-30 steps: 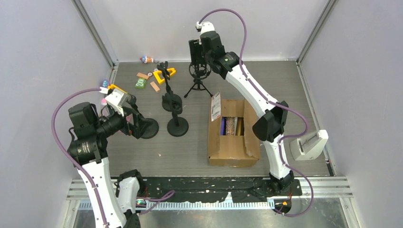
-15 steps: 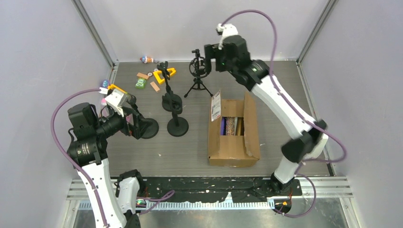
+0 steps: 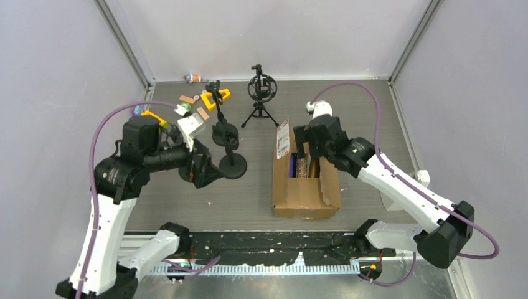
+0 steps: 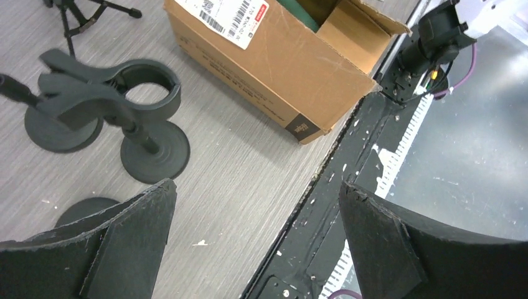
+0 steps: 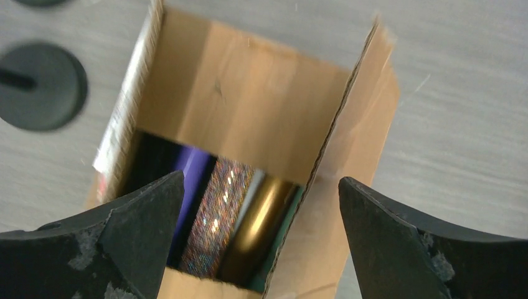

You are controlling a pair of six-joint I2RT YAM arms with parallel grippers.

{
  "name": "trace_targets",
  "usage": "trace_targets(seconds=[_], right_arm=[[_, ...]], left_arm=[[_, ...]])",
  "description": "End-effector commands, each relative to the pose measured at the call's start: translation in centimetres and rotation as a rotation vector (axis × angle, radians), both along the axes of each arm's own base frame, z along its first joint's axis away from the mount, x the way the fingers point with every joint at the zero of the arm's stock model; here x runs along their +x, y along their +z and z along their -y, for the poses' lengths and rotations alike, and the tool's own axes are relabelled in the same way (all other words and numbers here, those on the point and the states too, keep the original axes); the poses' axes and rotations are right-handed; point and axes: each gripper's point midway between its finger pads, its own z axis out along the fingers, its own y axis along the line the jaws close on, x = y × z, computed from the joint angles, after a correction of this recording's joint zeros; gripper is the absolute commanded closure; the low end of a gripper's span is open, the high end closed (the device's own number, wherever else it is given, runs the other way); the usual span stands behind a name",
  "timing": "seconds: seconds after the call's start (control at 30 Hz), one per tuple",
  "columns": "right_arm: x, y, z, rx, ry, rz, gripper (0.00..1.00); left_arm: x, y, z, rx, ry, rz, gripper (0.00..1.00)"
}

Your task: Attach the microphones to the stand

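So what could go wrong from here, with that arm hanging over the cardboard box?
1. The glitter microphone, gold microphone and purple microphone lie packed side by side in the cardboard box, so the open right tool might pinch two at once or snag the flap.
2. The open left tool hovers near the clip stand and could knock it over.

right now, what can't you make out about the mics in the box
- Microphones, right wrist view: purple, glitter, gold and green strips show; the cardboard box hides heads and count.
- Top view: the right gripper hangs over the box's far end; contents too small.
- Small items at the far left: too small to identify.
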Motion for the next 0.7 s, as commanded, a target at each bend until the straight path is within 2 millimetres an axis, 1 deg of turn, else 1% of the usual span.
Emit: trace_targets(seconds=[0.0, 0.07, 0.1, 0.13, 0.17, 0.2, 0.23, 0.27, 0.3, 0.33, 0.37, 0.4, 0.43, 0.47, 0.5, 0.53, 0.57, 0.6, 0.67], right_arm=[[-2.0, -0.4, 1.1, -0.017, -0.035, -0.001, 0.01], [-2.7, -0.8, 1.6, -0.035, -0.045, -0.009, 0.0], [-2.9, -0.6, 2.0, -0.041, -0.055, -0.002, 0.0], [-3.3, -1.0, 2.4, -0.057, -0.063, -0.012, 0.0], [-3.4, -0.8, 2.8, -0.063, -0.076, -0.003, 0.01], [-3.6, -1.2, 3.1, -0.071, -0.083, -0.011, 0.04], [-3.8, -1.1, 3.3, -0.068, -0.087, -0.007, 0.06], [-4.1, -1.2, 3.5, -0.063, -0.087, -0.008, 0.11], [-4.2, -1.2, 3.5, -0.057, -0.085, -0.011, 0.14], [-4.5, -1.1, 3.6, -0.041, -0.087, -0.007, 0.22], [-4.7, -1.0, 3.6, -0.029, -0.082, -0.008, 0.26], [-5.0, -0.7, 3.6, -0.001, -0.081, 0.0, 0.36], [-5.2, -0.5, 3.6, 0.016, -0.083, 0.005, 0.4], [-5.5, 0.0, 3.8, 0.043, -0.082, 0.021, 0.51], [-5.7, 0.2, 3.9, 0.062, -0.087, 0.029, 0.55], [-6.1, 0.7, 4.1, 0.09, -0.084, 0.044, 0.64], [-6.3, 0.9, 4.2, 0.106, -0.086, 0.05, 0.67], [-6.6, 1.3, 4.6, 0.124, -0.088, 0.062, 0.74], [-7.0, 1.7, 5.3, 0.135, -0.104, 0.076, 0.79]], left_arm=[[1.3, -0.3, 0.8, 0.153, 0.008, 0.009, 0.01], [1.3, 0.1, 2.0, 0.192, -0.033, 0.025, 0.01], [1.6, 0.5, 2.7, 0.198, -0.047, 0.034, 0.01], [1.7, 0.8, 3.7, 0.2, -0.072, 0.043, 0.01], [2.2, 1.1, 4.6, 0.202, -0.087, 0.051, 0.01], [2.7, 1.6, 5.6, 0.194, -0.1, 0.067, 0.01], [3.1, 1.9, 6.5, 0.189, -0.116, 0.076, 0.01], [3.4, 2.3, 7.5, 0.182, -0.135, 0.088, 0.01], [3.8, 2.8, 8.5, 0.175, -0.155, 0.11, 0.01], [4.2, 3.2, 9.5, 0.172, -0.177, 0.14, 0.01], [4.5, 3.8, 10.5, 0.162, -0.196, 0.176, 0.01], [4.9, 4.2, 11.5, 0.16, -0.217, 0.213, 0.01], [5.2, 4.7, 12.5, 0.16, -0.24, 0.254, 0.01], [5.5, 5.2, 13.6, 0.163, -0.26, 0.29, 0.01], [5.7, 5.5, 14.7, 0.167, -0.284, 0.317, 0.01], [5.9, 5.8, 15.9, 0.169, -0.307, 0.339, 0.01], [6.2, 6.0, 17.5, 0.171, -0.333, 0.353, 0.01], [6.3, 5.9, 18.8, 0.178, -0.358, 0.364, 0.01], [6.3, 5.5, 21.2, 0.201, -0.408, 0.395, 0.01]])
